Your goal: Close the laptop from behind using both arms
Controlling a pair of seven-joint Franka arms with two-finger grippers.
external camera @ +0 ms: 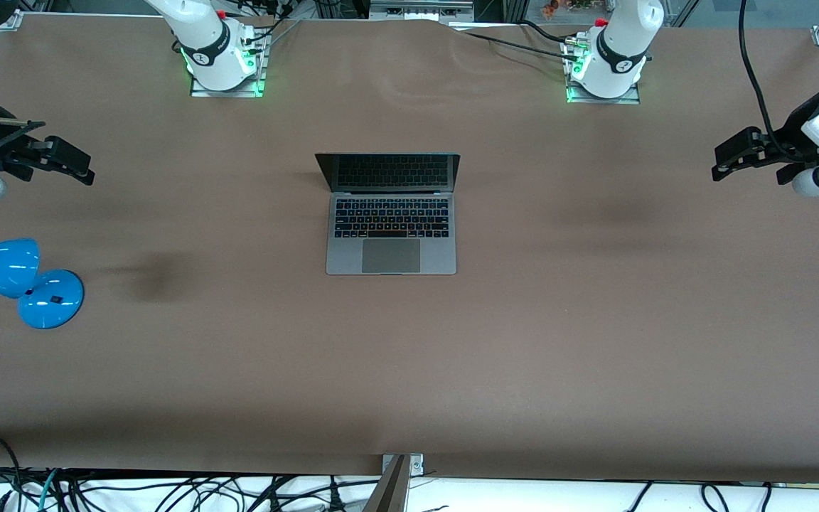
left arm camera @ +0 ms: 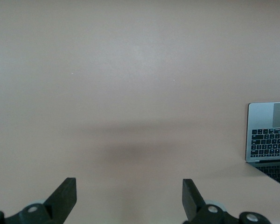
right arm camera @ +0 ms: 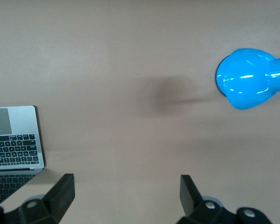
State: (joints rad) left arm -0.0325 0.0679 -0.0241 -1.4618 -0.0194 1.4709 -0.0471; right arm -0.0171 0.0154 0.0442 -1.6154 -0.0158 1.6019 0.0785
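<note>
Open laptop (external camera: pixel 391 213) mid-table, left gripper (external camera: pixel 726 165), right gripper (external camera: pixel 77 165) (both spread, apparently aloft)

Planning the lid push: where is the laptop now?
The laptop lies open mid-table in the front view, between both arm bases and nearer the camera than them.

The table (external camera: pixel 594 320) is plain matte brown. The laptop (external camera: pixel 391 235) is grey metal with black keys, a lighter grey trackpad and a dark screen. The lamp (external camera: pixel 18 281) is glossy bright blue. Both arms are white with black bands, their bases glowing green. Both grippers, left (left arm camera: pixel 129 198) and right (right arm camera: pixel 127 196), are black.
</note>
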